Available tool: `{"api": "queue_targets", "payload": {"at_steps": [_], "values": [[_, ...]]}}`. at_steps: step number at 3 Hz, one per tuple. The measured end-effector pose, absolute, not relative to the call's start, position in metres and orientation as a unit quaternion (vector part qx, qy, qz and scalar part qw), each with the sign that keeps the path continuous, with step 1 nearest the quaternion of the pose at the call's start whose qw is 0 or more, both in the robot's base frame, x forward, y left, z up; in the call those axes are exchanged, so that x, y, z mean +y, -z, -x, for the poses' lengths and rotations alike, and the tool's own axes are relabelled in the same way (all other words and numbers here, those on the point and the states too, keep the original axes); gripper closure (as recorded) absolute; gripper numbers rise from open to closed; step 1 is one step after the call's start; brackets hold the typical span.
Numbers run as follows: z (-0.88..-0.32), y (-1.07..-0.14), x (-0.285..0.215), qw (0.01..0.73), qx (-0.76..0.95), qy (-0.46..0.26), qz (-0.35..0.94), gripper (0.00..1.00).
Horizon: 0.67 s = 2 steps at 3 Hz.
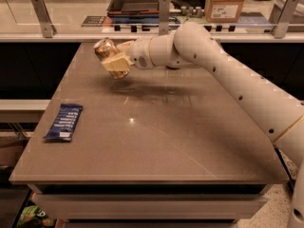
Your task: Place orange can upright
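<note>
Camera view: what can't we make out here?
- orange can: part hidden by the gripper clamping it above the table's far-left corner; label markings too small to read.
- arm: base cut off by right edge.
- blue packet: print too small.

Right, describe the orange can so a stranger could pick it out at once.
Look at the brown table; above its far-left part, the gripper on the white arm holds the orange can tilted in mid-air. It is gold-orange, unlike the flat blue packet by the left edge.
</note>
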<state>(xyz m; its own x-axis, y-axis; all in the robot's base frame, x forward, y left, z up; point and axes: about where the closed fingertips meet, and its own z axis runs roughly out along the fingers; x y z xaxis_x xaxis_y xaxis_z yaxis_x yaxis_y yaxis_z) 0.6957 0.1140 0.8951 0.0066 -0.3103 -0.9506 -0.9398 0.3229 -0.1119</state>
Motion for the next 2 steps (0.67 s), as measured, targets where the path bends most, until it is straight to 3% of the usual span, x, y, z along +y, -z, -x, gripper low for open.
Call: {"api": "queue_targets", "payload": {"at_steps": [2], "values": [[-0.693, -0.870, 0.113, 0.517, 0.631, -0.338, 0.469, 1.00]]}}
